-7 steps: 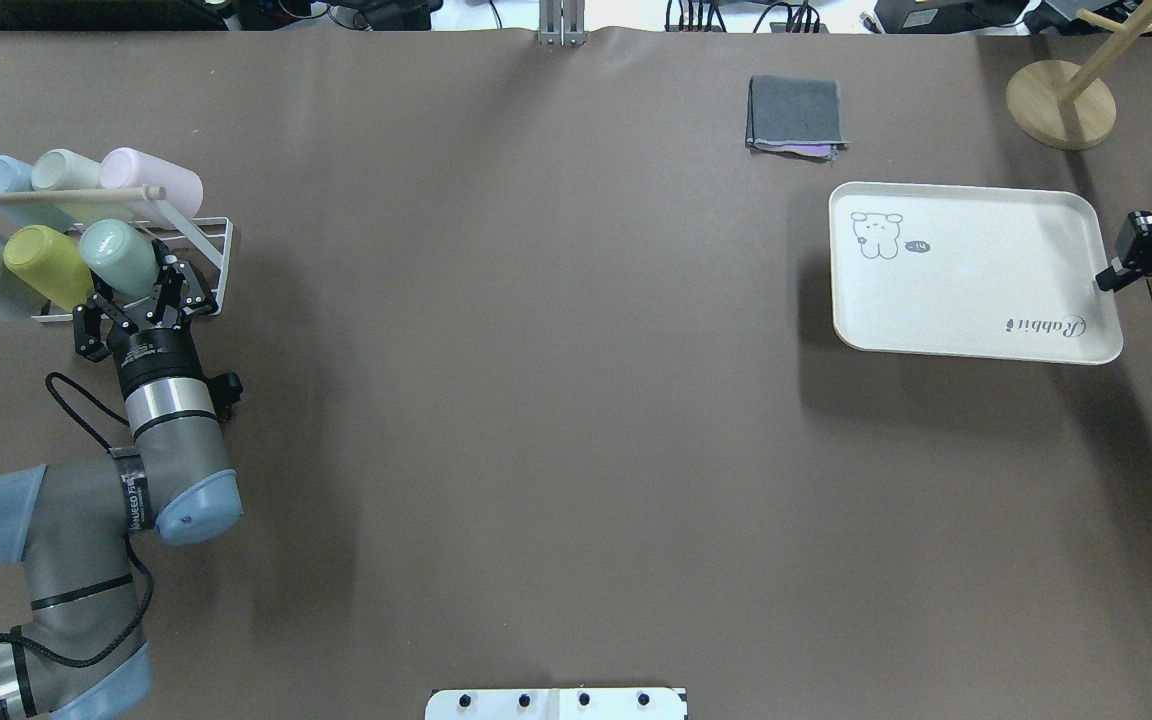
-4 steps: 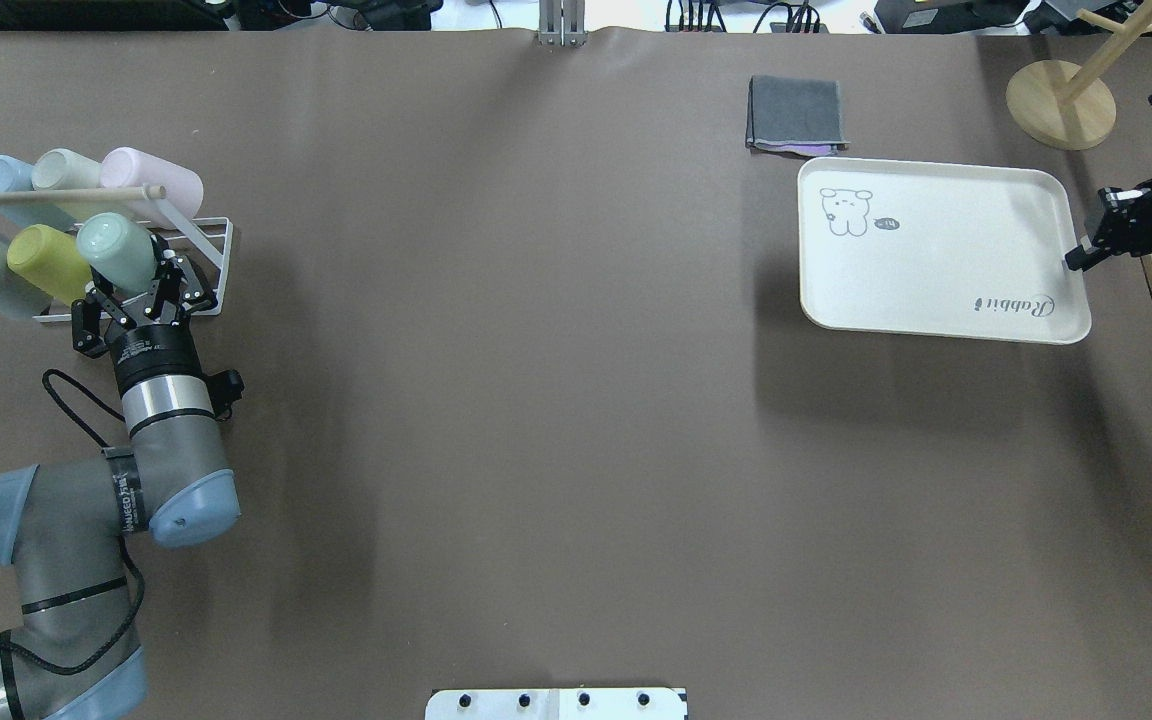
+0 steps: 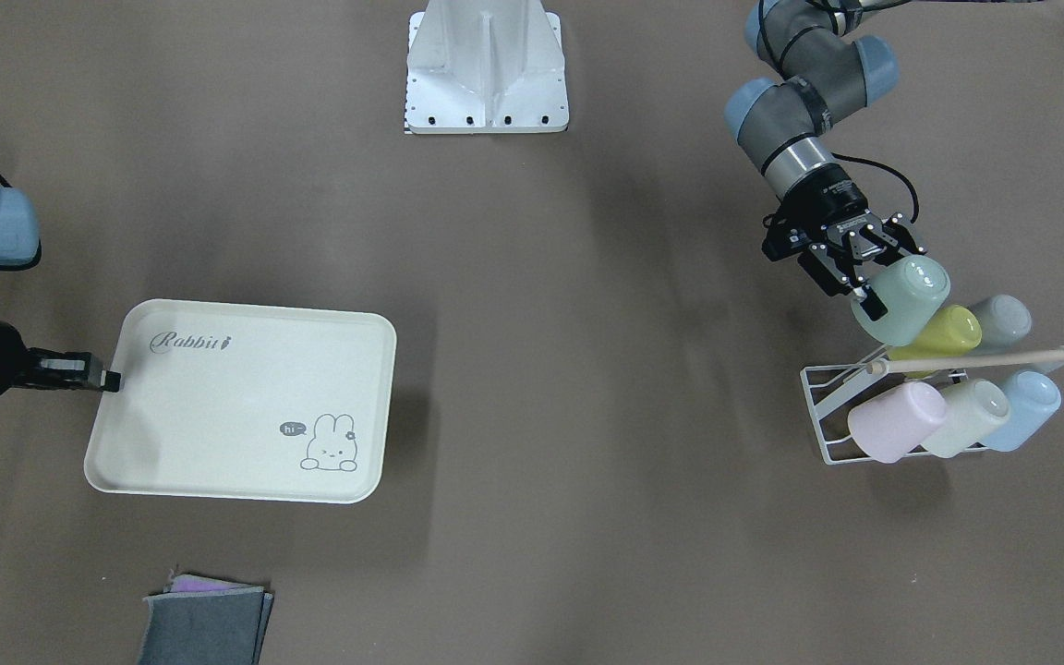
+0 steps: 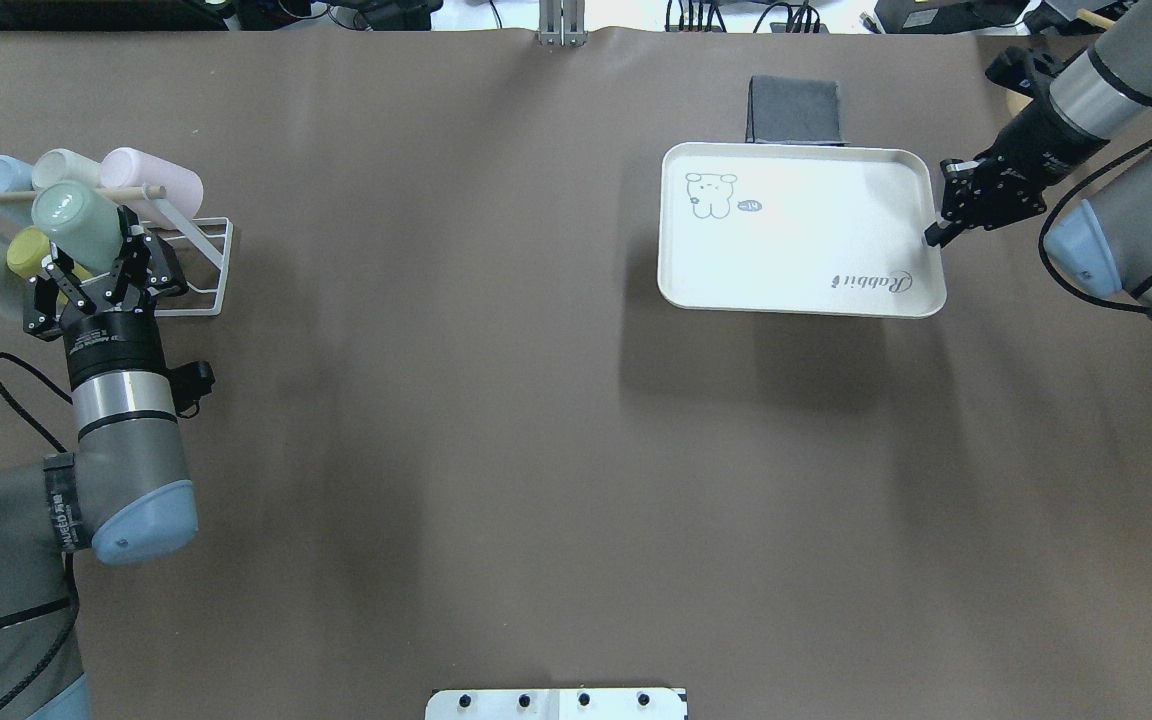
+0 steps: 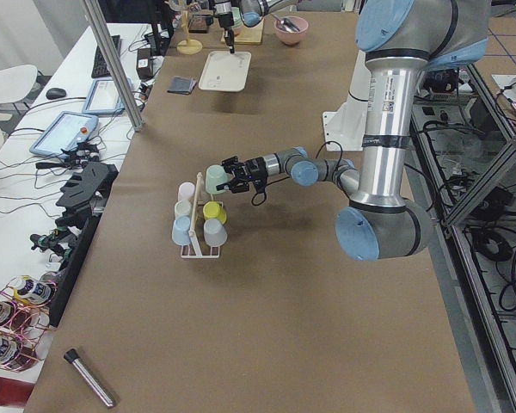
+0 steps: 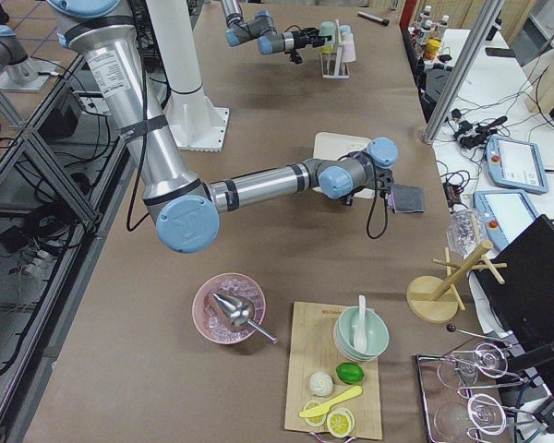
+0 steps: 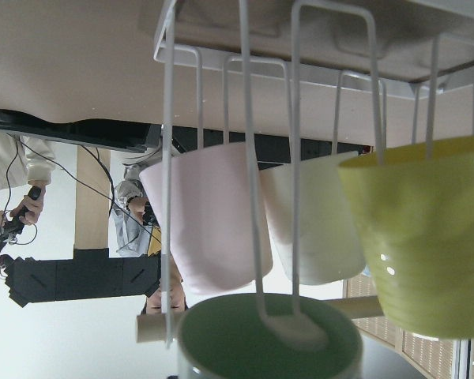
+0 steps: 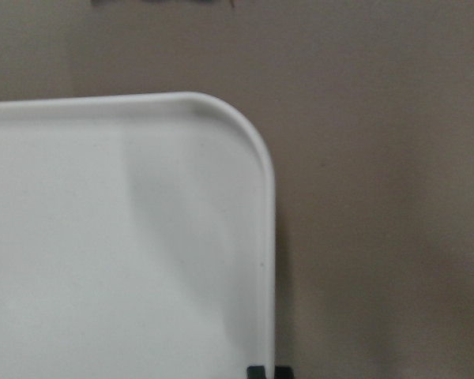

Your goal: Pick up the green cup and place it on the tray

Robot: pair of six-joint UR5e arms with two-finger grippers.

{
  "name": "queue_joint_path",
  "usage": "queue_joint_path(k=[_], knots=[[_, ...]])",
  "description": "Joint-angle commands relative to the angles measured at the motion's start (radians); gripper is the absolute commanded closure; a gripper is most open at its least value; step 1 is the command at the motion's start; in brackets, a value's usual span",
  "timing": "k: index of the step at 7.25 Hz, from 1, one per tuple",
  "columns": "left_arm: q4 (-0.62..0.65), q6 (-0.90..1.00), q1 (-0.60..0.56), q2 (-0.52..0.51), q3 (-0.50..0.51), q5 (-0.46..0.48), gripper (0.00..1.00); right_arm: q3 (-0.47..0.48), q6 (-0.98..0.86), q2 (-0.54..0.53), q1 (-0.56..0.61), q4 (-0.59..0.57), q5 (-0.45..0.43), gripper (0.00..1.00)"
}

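**Clear the rack first, then bring the cup across**

The left gripper (image 4: 96,262) has its jaws clamped on the green cup (image 4: 71,215) near the mouth. In the left wrist view no finger seems to sit inside the rim, so the hold is around the outside, across the cup's width. The cup lies tilted at the upper left of the overhead view, above the rack (image 4: 208,268), just beside the rod (image 4: 141,191) and the yellow cup (image 4: 24,252).

The right gripper (image 4: 936,236) pinches the right rim of the tray (image 4: 796,235) at the upper right, well apart from the cup. Its shadow suggests it is off the table.

I would raise the cup straight out until it is free of rod and wires – only then swing it sideways. The tray hangs from one edge, so it should be level and steady before the cup goes down, upright, on the bare middle.
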Motion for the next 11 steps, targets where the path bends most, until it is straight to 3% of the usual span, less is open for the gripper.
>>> queue_joint_path(k=[1,2,3,5,8,9,11], knots=[[-0.339,0.220,-0.001,0.033,-0.069,0.004,0.71,0.019,0.051,0.068,-0.064,0.006,0.005,1.00],[-0.554,0.362,-0.004,0.035,-0.065,0.002,0.74,0.072,0.085,0.078,-0.128,0.006,0.002,1.00],[-0.694,0.390,-0.012,0.033,-0.060,-0.066,0.74,0.115,0.126,0.087,-0.200,0.009,-0.024,1.00],[-0.802,0.276,-0.100,0.000,-0.060,-0.271,0.74,0.127,0.247,0.168,-0.341,0.046,-0.169,1.00],[-0.806,-0.204,-0.182,-0.129,-0.033,-0.607,0.74,0.101,0.552,0.199,-0.508,0.220,-0.400,1.00],[-0.838,-0.473,-0.182,-0.172,0.002,-0.732,0.74,0.087,0.594,0.210,-0.529,0.236,-0.431,1.00],[-0.960,-0.743,-0.176,-0.242,0.105,-0.890,0.76,0.041,0.594,0.216,-0.547,0.239,-0.440,1.00]])
